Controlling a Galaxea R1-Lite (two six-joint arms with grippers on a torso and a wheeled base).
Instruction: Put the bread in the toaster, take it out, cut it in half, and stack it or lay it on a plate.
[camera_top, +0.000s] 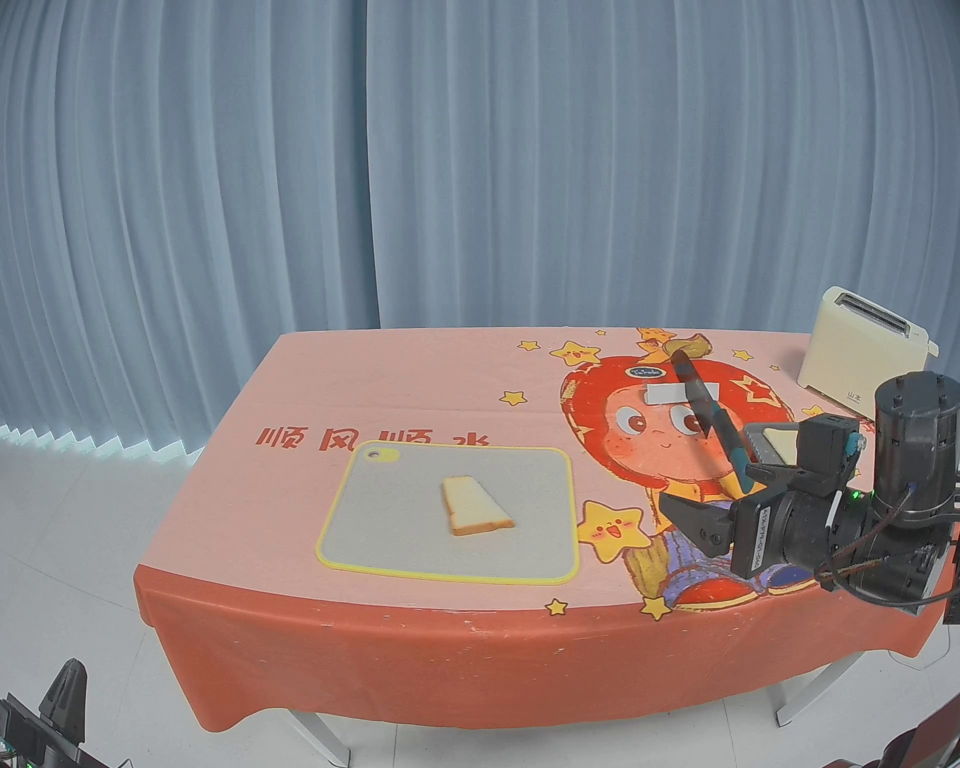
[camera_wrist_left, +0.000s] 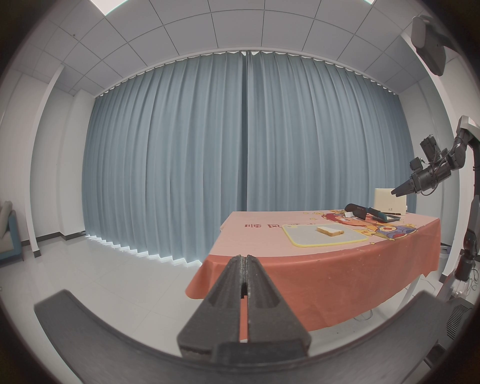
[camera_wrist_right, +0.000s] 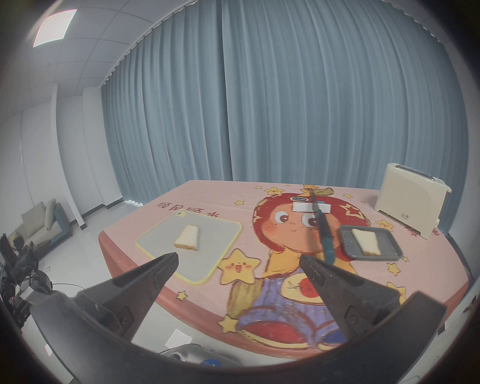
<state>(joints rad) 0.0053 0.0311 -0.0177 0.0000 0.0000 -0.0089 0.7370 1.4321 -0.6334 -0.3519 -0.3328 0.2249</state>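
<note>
**Two pieces of bread out: one on the board, one on the plate**

Nearest, the left gripper (camera_wrist_left: 245, 267) hangs low, off the table's near left corner and short of the cloth. Its fingers are pressed together with only a thin slit between them. The right gripper (camera_wrist_right: 237, 259) hovers above the near right part of the table (camera_top: 400, 380), fingers spread wide and holding nothing. In the head view its wrist hides most of the plate.

One yellow-rimmed cutting board (camera_top: 390, 520) lies on the cloth toward the near left. One piece of bread (camera_top: 475, 505) lies flat on it, a little right of its middle.

Past the right gripper, one knife (camera_top: 705, 400) lies on the cloth, dark blade pointing away and teal handle nearer. Just beside the handle, to the right, sits one grey plate (camera_wrist_right: 387, 246), with a second piece of bread (camera_wrist_right: 366, 241) lying flat in it. The two pieces are well apart.

One cream toaster (camera_top: 865, 352) stands upright at the far right corner. The inside of its slot cannot be made out. A blue-grey curtain (camera_top: 480, 150) hangs behind the table.
</note>
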